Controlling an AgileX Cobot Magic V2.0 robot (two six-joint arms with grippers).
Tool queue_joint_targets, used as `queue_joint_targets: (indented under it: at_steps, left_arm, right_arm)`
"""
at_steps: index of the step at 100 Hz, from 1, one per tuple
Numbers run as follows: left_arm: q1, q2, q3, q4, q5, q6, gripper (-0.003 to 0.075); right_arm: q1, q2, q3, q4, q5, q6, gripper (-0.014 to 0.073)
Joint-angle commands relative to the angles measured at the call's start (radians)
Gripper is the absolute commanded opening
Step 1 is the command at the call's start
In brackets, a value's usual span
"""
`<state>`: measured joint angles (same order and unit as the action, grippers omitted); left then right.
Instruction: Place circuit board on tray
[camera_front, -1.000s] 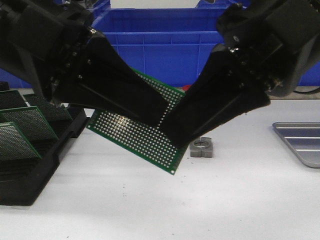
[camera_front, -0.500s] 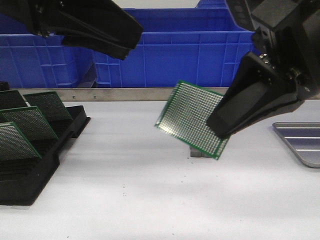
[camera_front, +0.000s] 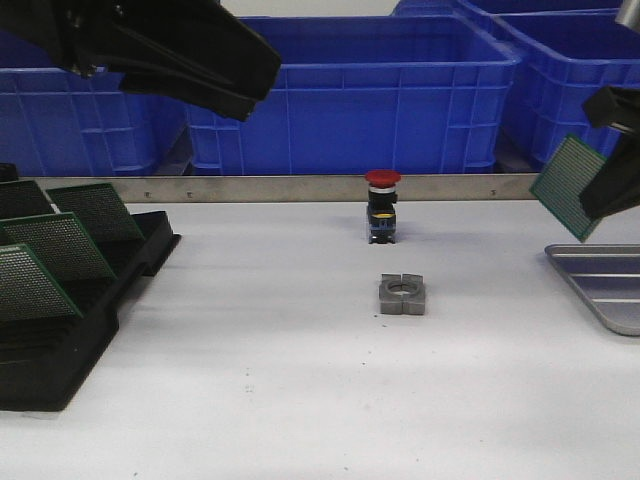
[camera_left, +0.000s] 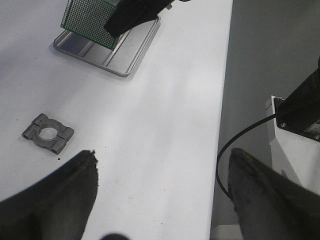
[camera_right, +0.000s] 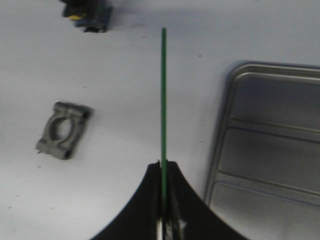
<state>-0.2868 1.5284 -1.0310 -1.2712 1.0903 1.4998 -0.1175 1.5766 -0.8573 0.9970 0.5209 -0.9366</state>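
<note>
My right gripper (camera_front: 606, 190) is shut on a green perforated circuit board (camera_front: 567, 187) and holds it tilted in the air, just above the far left end of the grey ribbed tray (camera_front: 598, 288). In the right wrist view the board (camera_right: 163, 85) is edge-on between the shut fingers (camera_right: 163, 167), with the tray (camera_right: 270, 150) right beside it. The left wrist view shows the board (camera_left: 87, 20) over the tray's (camera_left: 122, 57) corner. My left gripper (camera_left: 162, 155) is open and empty, raised high at the left (camera_front: 240, 75).
A black slotted rack (camera_front: 60, 335) with several green boards (camera_front: 50, 245) stands at the left. A grey metal clamp block (camera_front: 403, 295) and a red push button (camera_front: 382, 205) sit mid-table. Deep blue crates (camera_front: 350, 90) line the back. The table's edge shows in the left wrist view.
My left gripper let go of the board and rose to the upper left. My right gripper carried the board from the table's middle to the right, up to the tray.
</note>
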Motion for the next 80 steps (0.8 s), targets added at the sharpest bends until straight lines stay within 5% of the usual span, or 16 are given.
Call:
queue_joint_targets:
  at_steps: [1,17,36,43,63,80]
  left_arm:
    - [0.004,-0.032,-0.032,-0.064,0.030,-0.002,0.0494]
    - [0.004,-0.032,-0.032,-0.064,0.030,-0.002,0.0494]
    - [0.004,-0.032,-0.032,-0.061,0.030,-0.002,0.0494]
    - [0.004,-0.034,-0.033,-0.047,0.028,-0.002,0.0494]
    - [0.004,-0.036,-0.064,0.091,0.027,-0.002,0.0494]
    - [0.004,-0.036,-0.104,0.469,-0.023,-0.003,0.0494]
  right_arm:
    - [-0.024,0.009,-0.018,0.030,-0.051,-0.002,-0.0068]
    - [-0.034,0.055,-0.019,0.030,-0.070,-0.002,0.0020]
    - [-0.034,0.043,-0.024,0.030,-0.124,-0.002,0.0533]
    - [-0.034,0.026,-0.025,0.028,-0.154,-0.004,0.0629]
    - [-0.034,-0.063,-0.025,0.019,-0.217,-0.066,0.0622]
    - [-0.034,-0.133,-0.025,0.019,-0.217,-0.073,0.0622]
